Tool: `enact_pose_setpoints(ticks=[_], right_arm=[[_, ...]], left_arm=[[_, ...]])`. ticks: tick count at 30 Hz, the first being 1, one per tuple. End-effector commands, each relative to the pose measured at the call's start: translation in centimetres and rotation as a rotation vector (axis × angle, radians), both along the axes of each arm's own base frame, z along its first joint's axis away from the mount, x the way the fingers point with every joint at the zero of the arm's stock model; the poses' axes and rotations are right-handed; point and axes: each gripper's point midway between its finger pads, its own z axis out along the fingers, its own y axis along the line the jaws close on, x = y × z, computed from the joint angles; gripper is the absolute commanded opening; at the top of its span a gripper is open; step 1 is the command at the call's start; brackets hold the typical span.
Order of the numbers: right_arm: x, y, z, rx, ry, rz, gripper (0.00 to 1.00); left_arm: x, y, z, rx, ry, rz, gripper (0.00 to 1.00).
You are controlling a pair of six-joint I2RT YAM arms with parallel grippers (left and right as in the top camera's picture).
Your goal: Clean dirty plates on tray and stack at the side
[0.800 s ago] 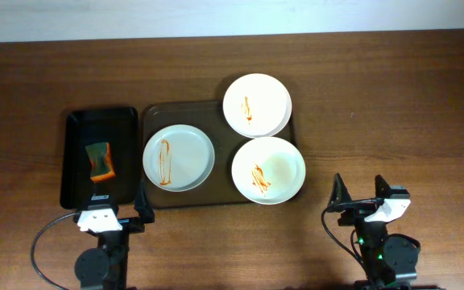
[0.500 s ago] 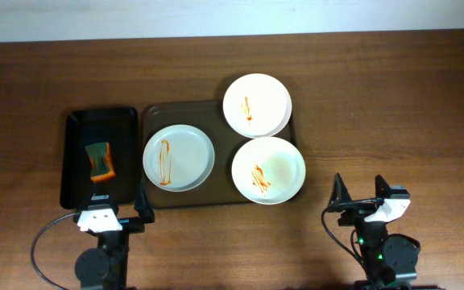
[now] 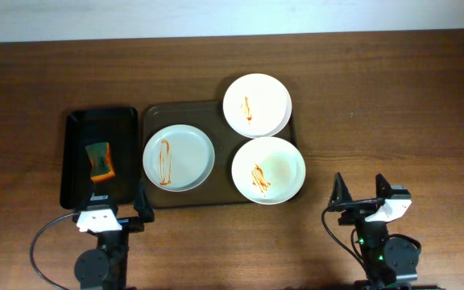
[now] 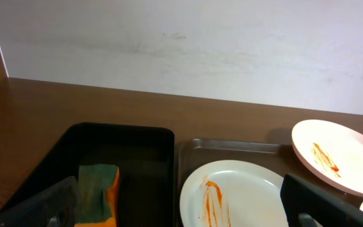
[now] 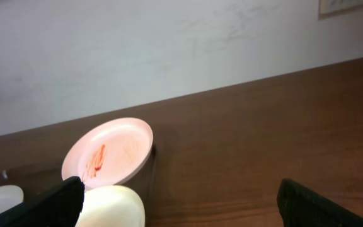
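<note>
Opening step: soiled plates point(image 3: 178, 157) are being borne by the tray point(image 3: 185, 107), mid-frame. Left gripper point(image 3: 119, 201) and right gripper point(image 3: 361, 189) are being held released, empty. Sponge point(image 3: 100, 160), centre-left, is being judged the next pickup.

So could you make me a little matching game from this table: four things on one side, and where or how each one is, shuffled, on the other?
Things:
1 sponge
2 bigger tray
3 farthest plate
4 right claw

States:
A open, empty
B reaching past the tray's far rim
C lying in the black tray
D brown, rounded corners

Pairs: 1-C, 2-D, 3-B, 4-A
</note>
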Motion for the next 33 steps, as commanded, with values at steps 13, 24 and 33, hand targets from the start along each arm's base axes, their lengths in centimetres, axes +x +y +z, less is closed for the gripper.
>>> enact_pose_setpoints(ticks=[13,24,33], right_arm=[[-0.9,3.0,4.6,-0.004,-0.117,0.173,0.98],[1.3,7.3,12.0,-0.028,0.019,0.431,0.98],[12.3,16.4,10.5,-0.025,0.511,0.721,0.98]], left_arm=[[0.0,-0.6,1.2,0.020,-0.047,-0.037,0.99],[0.0,-1.0,7.0,0.053,-0.017,-0.062,1.00],[5.0,-0.5,11.7,0.041,0.394,-0.083,0.99]])
